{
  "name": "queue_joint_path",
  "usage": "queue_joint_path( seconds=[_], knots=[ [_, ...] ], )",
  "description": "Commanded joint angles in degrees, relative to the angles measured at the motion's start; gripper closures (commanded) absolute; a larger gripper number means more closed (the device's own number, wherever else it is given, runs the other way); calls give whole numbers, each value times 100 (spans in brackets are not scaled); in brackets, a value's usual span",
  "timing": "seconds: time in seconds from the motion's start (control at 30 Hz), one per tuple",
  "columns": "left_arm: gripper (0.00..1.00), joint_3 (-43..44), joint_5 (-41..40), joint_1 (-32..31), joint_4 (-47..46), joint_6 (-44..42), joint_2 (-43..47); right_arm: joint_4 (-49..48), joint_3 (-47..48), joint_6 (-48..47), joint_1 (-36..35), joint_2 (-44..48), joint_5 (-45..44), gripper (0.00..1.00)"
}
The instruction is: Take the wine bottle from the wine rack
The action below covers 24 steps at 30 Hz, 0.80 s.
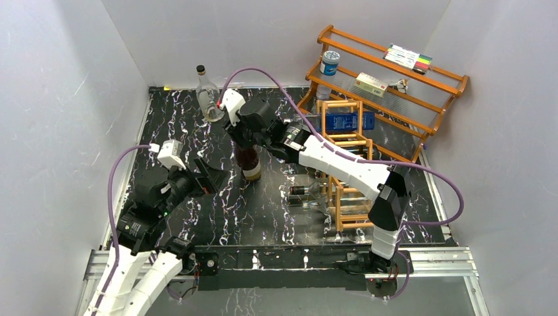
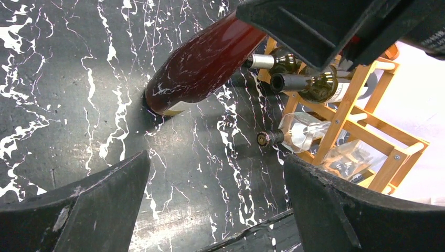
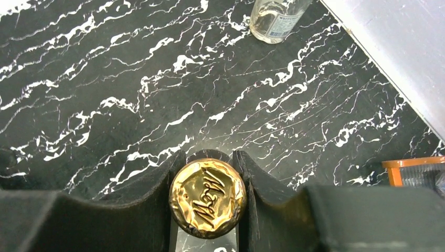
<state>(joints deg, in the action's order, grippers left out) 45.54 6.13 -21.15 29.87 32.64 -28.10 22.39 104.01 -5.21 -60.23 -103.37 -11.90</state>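
Right arm's fingers [image 3: 157, 184]: clamped from both sides on the gold foil cap [image 3: 208, 198] of the wine bottle [image 1: 249, 164]. Grip is at the very top only.

Bottle: dark, upright, out on the open worktop [image 1: 276, 210], well apart from the wine rack [image 2: 350, 107]. From the left wrist view its base looks set down on the marble surface, or very nearly. Contact is not certain.

Step in hand, as judged: removal is done and this is the set-down. What is left is to confirm the base is seated, part the fingers, then draw the hand straight up off the cap. A tall bottle held only by its cap would tip easily, so any sideways pull on release is the risk.

Left arm's fingers [image 2: 94, 205]: spread wide, holding nothing, high over the worktop just beside the bottle and pointed at it.

Around:
- A clear glass bottle [image 1: 208, 99] stands near the back wall, near the right wrist. A retreat in that direction could clip it.
- Other bottles [image 2: 307, 84] lie in the rack, necks pointing out toward the worktop.
- A two-tier wooden shelf [image 1: 327, 36] sits behind the rack, out of the way.
- The right arm's cable loops over the rack.
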Motion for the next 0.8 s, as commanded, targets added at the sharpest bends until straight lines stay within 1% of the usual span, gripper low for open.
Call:
queue_joint_path(
  seconds=[0.0,0.23,0.33,0.4,0.5,0.63,0.77],
  knots=[
    [2,289,-67,18,106,-143,37,-2240,68,610,203,552,-86,100],
    [2,454,125,22,106,-261,-214,-2619,-935,1389,555,939,22,100],
    [2,548,204,23,94,-308,-366,-2596,-1091,1432,616,984,-21,88],
    [2,605,244,27,83,-328,-456,-2559,-1110,1380,629,1015,-54,84],
    [2,652,256,22,57,-338,-511,-2461,-1049,1237,620,992,148,77],
    [2,685,236,23,47,-350,-539,-2188,-814,1049,613,862,616,74],
    [2,719,181,22,69,-347,-531,-1988,-748,881,549,809,762,64]
  ],
)
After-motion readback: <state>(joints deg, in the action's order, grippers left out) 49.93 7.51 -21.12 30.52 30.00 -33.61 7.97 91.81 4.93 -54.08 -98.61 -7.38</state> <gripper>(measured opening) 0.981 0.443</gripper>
